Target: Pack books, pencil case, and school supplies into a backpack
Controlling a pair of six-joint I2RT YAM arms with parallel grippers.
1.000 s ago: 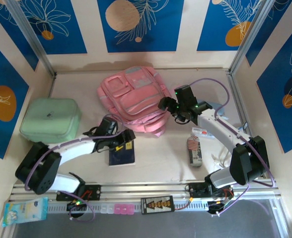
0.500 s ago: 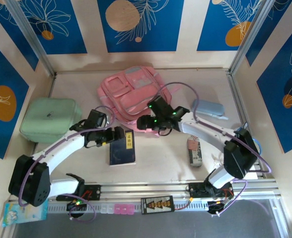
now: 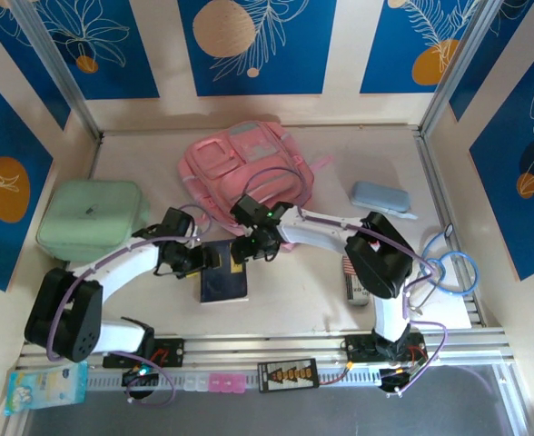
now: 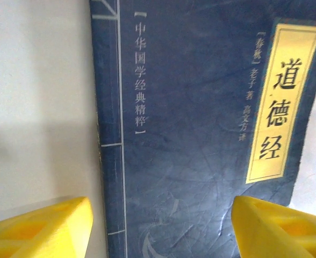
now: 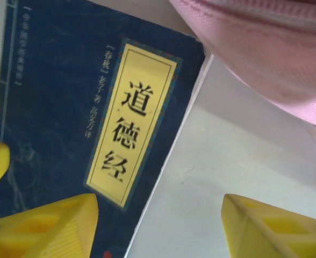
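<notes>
The right arm had swung inward since the earlier frame: left tool (image 3: 197, 259) and right tool (image 3: 249, 247) flanked the dark blue book (image 3: 223, 286), which lay flat mid-surface just nearward of the backpack (image 3: 249, 173), long axis near-to-far. Both tools were part-open and empty, left at the spine edge, right at the far-right corner.

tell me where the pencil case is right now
In the top view, the pencil case lies flat on the table, right rear part, apart from and right of the pink backpack.
</notes>
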